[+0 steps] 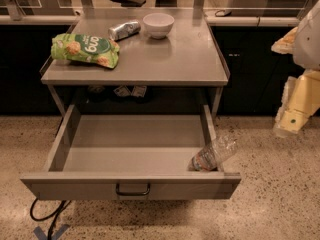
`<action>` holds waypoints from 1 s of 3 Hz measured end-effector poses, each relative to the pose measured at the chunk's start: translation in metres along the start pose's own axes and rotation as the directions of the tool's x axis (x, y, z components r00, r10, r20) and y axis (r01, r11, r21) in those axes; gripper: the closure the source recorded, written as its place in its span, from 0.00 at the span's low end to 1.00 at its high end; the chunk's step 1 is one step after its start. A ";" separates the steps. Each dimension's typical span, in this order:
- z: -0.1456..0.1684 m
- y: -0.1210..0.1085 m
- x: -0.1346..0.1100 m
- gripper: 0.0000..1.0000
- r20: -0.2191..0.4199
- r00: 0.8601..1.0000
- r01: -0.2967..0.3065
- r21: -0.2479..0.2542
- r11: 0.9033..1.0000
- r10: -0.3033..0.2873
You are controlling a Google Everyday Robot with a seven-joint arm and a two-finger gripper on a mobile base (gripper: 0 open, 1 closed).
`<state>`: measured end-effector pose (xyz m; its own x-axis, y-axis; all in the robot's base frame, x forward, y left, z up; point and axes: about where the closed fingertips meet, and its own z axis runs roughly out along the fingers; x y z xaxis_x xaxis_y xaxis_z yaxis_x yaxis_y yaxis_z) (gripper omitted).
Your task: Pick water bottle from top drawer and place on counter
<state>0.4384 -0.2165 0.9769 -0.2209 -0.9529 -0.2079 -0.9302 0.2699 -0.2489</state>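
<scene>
At the frame's right edge, my hand point(292, 115): hung well apart from the drawer; released.
Water bottle point(212, 154): one, tilted in the drawer's lower-right corner, propped on the side wall.
Top drawer point(75, 189): one, stood open for reaching in.
Surface point(165, 59): one green bag point(85, 49), one can point(124, 30), one bowl point(158, 24), the last two toward the back; I judged the front right best for placing.

Grey counter point(170, 59) with green snack bag point(85, 49), silver can point(124, 30), white bowl point(158, 24); tool point(290, 120) off its right side.
</scene>
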 end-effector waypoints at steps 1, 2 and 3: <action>0.003 -0.001 0.001 0.00 0.004 1.000 -0.001 -0.002 1.000 0.001; 0.027 -0.004 0.003 0.00 -0.002 1.000 0.002 -0.059 0.998 -0.002; 0.028 -0.004 0.003 0.00 -0.001 1.000 0.002 -0.061 0.998 -0.002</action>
<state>0.4502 -0.2163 0.9506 -0.2193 -0.9536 -0.2064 -0.9467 0.2591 -0.1912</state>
